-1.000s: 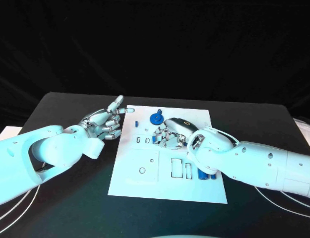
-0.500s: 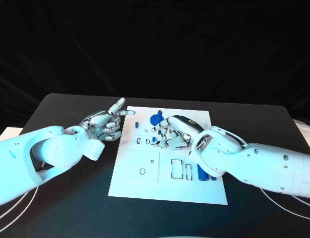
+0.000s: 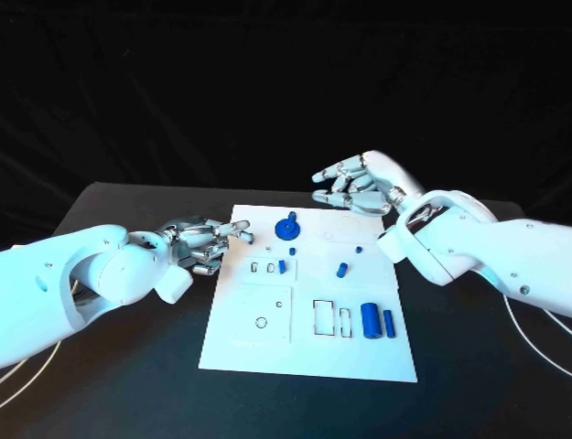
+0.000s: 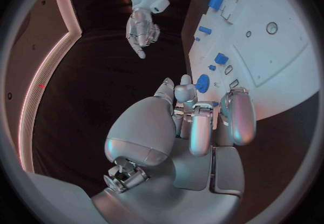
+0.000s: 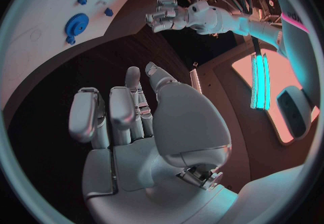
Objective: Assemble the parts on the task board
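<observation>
The white task board (image 3: 266, 343) lies in the middle of the black table. On its far part sits a blue gear (image 3: 287, 220), with small blue parts (image 3: 342, 269) scattered near it. Two blue blocks (image 3: 378, 321) stand side by side near the board's right edge. My left hand (image 3: 204, 241) hovers at the board's far left corner with its fingers curled in and nothing in them. My right hand (image 3: 360, 183) is raised above the board's far edge, fingers apart and empty. The left wrist view has the left hand (image 4: 202, 121) close to the gear (image 4: 202, 82).
Empty slots and outlines (image 3: 325, 314) mark the board's near half. Bare black table (image 3: 127, 366) lies on both sides of the board. White cables (image 3: 550, 352) trail on the table at the right.
My right hand has lifted off the board and swung up beyond its far edge, uncovering the small parts. The left hand has lowered and curled its raised finger.
</observation>
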Available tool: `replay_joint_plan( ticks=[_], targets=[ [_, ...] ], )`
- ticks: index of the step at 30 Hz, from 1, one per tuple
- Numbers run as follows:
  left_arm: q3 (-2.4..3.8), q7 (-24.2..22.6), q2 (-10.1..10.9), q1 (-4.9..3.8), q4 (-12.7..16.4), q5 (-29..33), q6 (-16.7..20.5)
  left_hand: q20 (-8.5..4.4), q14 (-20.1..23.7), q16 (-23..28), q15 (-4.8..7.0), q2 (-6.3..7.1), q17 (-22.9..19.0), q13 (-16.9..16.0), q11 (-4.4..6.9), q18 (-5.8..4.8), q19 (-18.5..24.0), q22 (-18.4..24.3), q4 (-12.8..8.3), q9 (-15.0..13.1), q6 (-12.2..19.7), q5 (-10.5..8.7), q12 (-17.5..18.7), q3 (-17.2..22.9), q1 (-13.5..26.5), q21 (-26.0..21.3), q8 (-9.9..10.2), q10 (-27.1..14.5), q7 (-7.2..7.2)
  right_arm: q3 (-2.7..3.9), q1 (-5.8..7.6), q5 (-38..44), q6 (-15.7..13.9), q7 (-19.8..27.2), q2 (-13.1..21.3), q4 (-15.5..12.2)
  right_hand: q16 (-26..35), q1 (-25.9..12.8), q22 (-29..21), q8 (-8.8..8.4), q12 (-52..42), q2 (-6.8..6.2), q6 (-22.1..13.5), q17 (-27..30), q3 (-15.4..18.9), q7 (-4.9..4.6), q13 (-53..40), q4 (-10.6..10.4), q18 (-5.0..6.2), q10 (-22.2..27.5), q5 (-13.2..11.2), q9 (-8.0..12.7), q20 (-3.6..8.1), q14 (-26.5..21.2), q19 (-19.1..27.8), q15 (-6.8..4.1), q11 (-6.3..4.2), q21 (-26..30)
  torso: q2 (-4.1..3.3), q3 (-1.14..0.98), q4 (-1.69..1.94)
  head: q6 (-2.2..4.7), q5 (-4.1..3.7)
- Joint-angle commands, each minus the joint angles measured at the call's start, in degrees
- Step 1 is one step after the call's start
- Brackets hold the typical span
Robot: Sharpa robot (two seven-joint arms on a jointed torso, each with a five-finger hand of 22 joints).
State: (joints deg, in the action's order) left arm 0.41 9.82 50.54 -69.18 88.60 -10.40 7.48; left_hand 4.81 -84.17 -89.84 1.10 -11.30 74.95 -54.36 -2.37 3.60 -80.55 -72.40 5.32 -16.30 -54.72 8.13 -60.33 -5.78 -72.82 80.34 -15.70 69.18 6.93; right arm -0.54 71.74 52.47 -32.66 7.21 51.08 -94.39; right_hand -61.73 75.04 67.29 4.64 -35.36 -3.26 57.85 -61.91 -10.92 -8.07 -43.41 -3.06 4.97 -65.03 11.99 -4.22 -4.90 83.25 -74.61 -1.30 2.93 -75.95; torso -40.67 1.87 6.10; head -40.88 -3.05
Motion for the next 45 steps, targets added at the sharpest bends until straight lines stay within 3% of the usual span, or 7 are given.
replay_joint_plan(
  ticks=[1,5,7,10,15,25,45],
  targets=[
    [0.06,14.79,-1.35,-1.56,-1.38,-13.34,-6.28,-0.02,-4.61,1.93,0.4,0.54,12.2,6.74,-0.04,1.45,2.88,4.87,-0.41,-1.16,1.36,-0.03,6.53,1.93,-0.46,-3.3,-1.75,-4.71,0.11,-0.03,1.27,-17.27,1.6,2.87,1.06,0.65,9.78,0.7,-8.36,0.27,1.87,0.6,0.59,8.26,-0.84,-0.11,1.52,-0.01,2.2,1.5,-0.05,0.09,-0.06,-2.94,5.4,0.08,0.18,6.22,1.09,-0.25,-0.35,0.0,0.0],
    [-0.07,19.98,-3.92,-3.82,-3.86,-19.95,-8.82,-0.19,-4.21,2.79,0.53,2.66,11.14,9.38,0.27,1.78,3.46,6.91,0.47,-3.71,3.13,-0.89,8.43,4.29,0.84,-5.06,-6.03,-4.9,-0.31,-0.06,2.57,-22.22,3.38,2.87,2.15,2.21,28.7,1.51,-28.8,-0.06,13.37,0.83,0.17,21.93,-4.45,-1.51,11.74,-0.07,5.79,1.1,-0.59,0.23,-0.74,-8.36,16.74,1.03,0.87,24.34,1.71,-0.41,-0.48,0.03,0.11],
    [-0.2,22.0,-5.53,-4.94,-5.29,-23.36,-10.52,-0.3,-4.88,1.65,0.74,3.53,12.62,7.89,0.48,1.31,2.05,4.92,1.17,-4.52,3.41,-1.54,6.64,4.65,1.76,-3.84,-7.56,-3.15,-0.46,-0.11,2.84,-24.15,4.43,3.17,2.36,3.09,33.32,2.06,-31.27,0.2,17.64,0.86,0.83,24.59,-6.26,-1.09,15.73,0.17,5.57,0.19,-0.47,0.12,-1.19,-10.05,17.34,1.36,1.37,27.91,1.91,-0.47,-0.59,-0.11,0.16],
    [-0.49,24.29,-7.96,-6.26,-7.16,-28.64,-13.64,-0.74,-5.83,-0.16,1.17,5.0,15.05,0.36,0.93,-0.29,-2.34,-2.59,2.93,-5.57,2.85,-2.2,-0.8,3.53,4.36,0.94,-9.87,2.71,-1.03,-0.25,3.04,-25.9,6.55,4.04,2.5,4.25,41.75,1.86,-35.77,0.23,23.19,0.22,1.43,30.03,-8.59,-1.66,21.4,0.13,5.55,-1.43,-0.54,0.12,-2.21,-13.29,18.83,2.73,2.26,34.56,2.28,-0.52,-0.62,-0.32,0.18],
    [-0.94,27.1,-12.52,-7.44,-10.21,-37.63,-19.11,-1.25,-5.83,-0.16,1.69,6.37,15.05,-2.04,1.57,-0.67,-3.48,-4.48,6.18,-6.69,2.26,-4.64,-3.28,-0.19,8.28,2.17,-12.49,4.3,-1.82,-0.55,3.17,-26.26,10.77,5.74,2.35,5.82,53.6,1.05,-45.73,-0.69,31.14,-0.91,1.29,40.86,-11.07,-2.63,32.01,0.75,5.86,-4.96,-0.95,0.22,-3.84,-12.01,15.55,4.37,3.21,47.05,2.61,-0.59,-0.75,-0.24,0.33],
    [-1.5,29.67,-20.82,-7.96,-17.6,-45.98,-24.9,-3.07,-5.83,-0.16,3.58,6.16,15.05,-6.1,3.7,-1.16,-4.61,-6.74,10.88,-13.75,1.12,-5.41,-6.86,-5.16,9.6,3.47,-20.99,6.54,-4.26,-0.93,3.12,-24.14,12.08,6.35,1.75,6.86,57.4,0.28,-50.47,-0.85,31.76,-1.1,1.3,46.14,-10.13,-2.51,36.85,1.54,5.54,-6.49,-0.89,0.3,-3.46,-8.41,10.6,4.22,3.3,52.0,2.56,-0.59,-0.73,-0.34,0.6],
    [-1.75,30.44,-28.1,-7.07,-25.16,-48.33,-29.22,-3.52,-5.83,-0.16,3.86,6.13,15.05,-5.87,3.87,-1.06,-4.46,-6.24,11.17,-16.38,3.5,-5.47,-6.52,-8.4,10.69,3.1,-22.61,6.16,-4.38,-1.04,3.07,-22.75,11.88,6.06,1.69,6.2,58.09,-0.12,-51.85,-0.9,31.74,-1.31,0.7,47.71,-9.49,-2.77,38.22,1.63,5.48,-5.76,-0.19,0.35,-3.78,-8.63,10.2,4.55,3.68,53.7,1.68,-0.47,-1.43,-0.62,1.15]
  ],
)
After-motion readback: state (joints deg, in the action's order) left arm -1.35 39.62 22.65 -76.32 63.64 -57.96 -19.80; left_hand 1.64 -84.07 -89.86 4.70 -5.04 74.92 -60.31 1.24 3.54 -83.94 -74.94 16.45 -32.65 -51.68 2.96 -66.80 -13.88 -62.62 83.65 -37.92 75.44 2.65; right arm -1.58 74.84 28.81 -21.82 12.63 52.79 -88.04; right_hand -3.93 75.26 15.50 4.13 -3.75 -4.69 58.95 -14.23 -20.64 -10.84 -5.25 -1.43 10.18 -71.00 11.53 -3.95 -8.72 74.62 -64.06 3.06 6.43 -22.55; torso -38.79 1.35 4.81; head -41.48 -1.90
